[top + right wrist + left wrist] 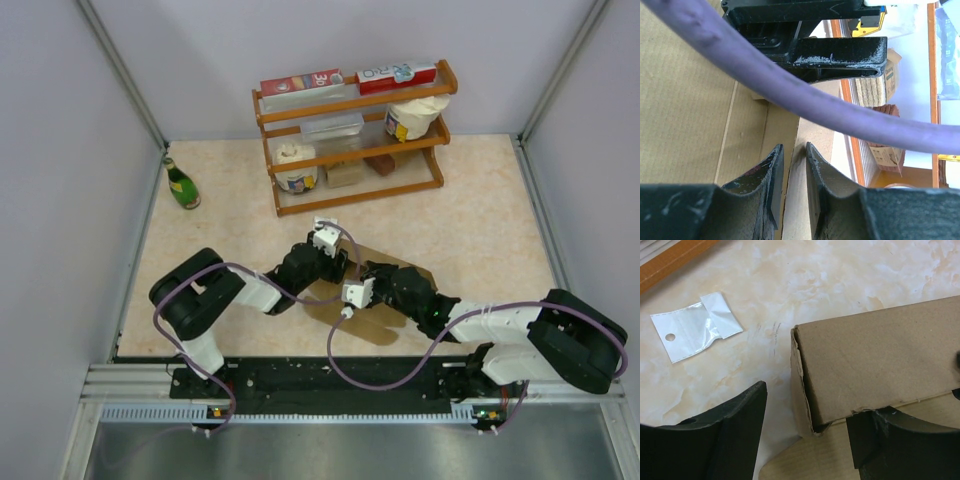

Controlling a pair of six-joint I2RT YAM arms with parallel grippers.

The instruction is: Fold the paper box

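The paper box (372, 322) lies on the table (480, 230) near its middle, with the rack (350, 103) at its 12 o'clock against the far wall and the bottle (182, 185) upright at its 10 o'clock, well apart. In the left wrist view a small bag (695, 326) lies flat on the table at 10 o'clock from the box's corner, near but not touching.

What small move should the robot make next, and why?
Probably close the left gripper on the raised wall of the paper box: its open fingers straddle that wall's corner, while the right gripper pinches another panel.
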